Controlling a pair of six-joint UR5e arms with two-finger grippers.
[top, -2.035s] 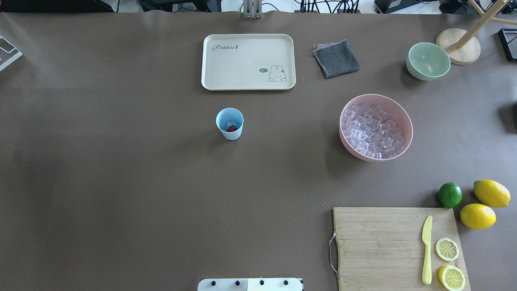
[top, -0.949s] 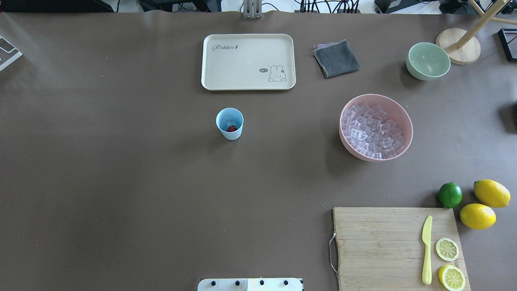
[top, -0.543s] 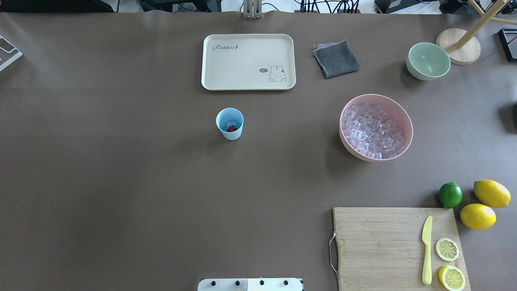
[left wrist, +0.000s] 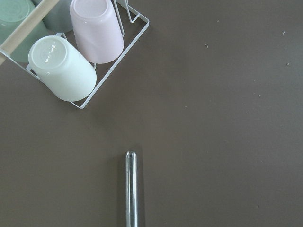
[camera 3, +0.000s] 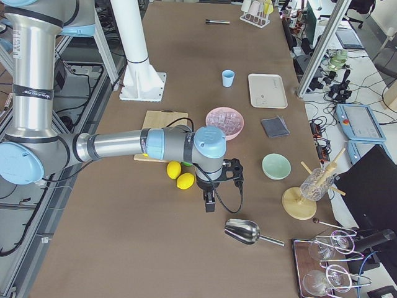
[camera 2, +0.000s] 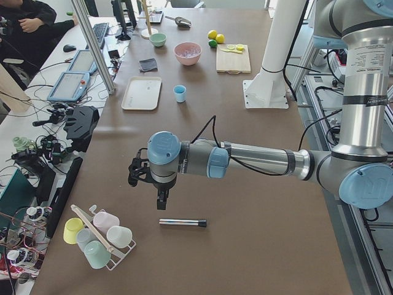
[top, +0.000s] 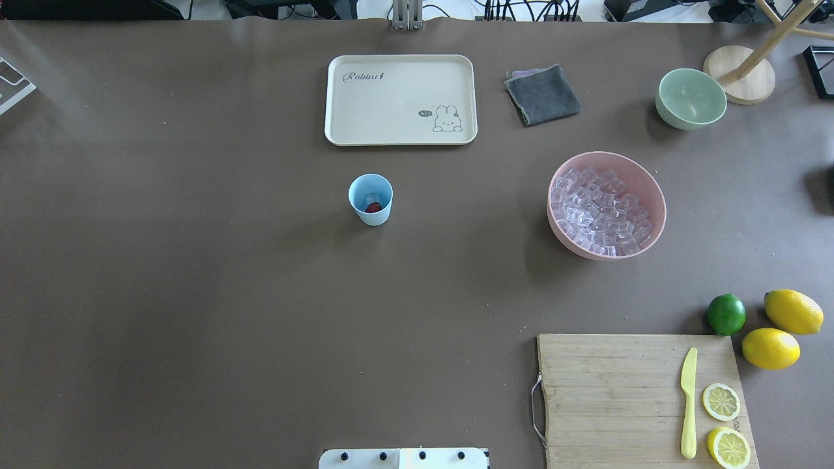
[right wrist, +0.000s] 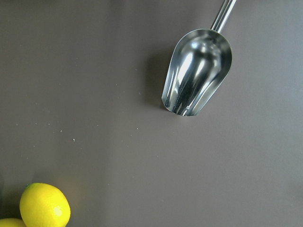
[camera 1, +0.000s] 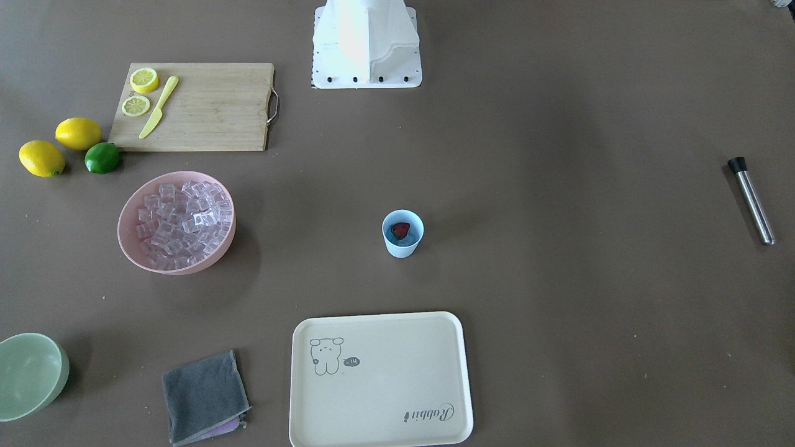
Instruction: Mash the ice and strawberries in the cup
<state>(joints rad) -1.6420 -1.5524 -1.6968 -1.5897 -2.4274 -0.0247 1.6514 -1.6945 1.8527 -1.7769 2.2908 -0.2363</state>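
Middle of counter [top: 195, 273]: small light blue cup [top: 371, 198], upright, holding a red strawberry [camera 1: 400, 231] and clear ice [top: 372, 197].
Left hand [camera 2: 161, 203]: hangs just above a metal rod [camera 2: 182, 222] lying well apart from the cup; open or closed cannot be told.
Right hand [camera 3: 209, 203]: hangs near a metal scoop [camera 3: 251, 233]; its grip cannot be told either.
Risk: the smooth round rod may roll or slip when pinched; pressing off-centre could tip the light cup, which nothing steadies.

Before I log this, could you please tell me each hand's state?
Left hand: cannot be told.
Right hand: cannot be told.
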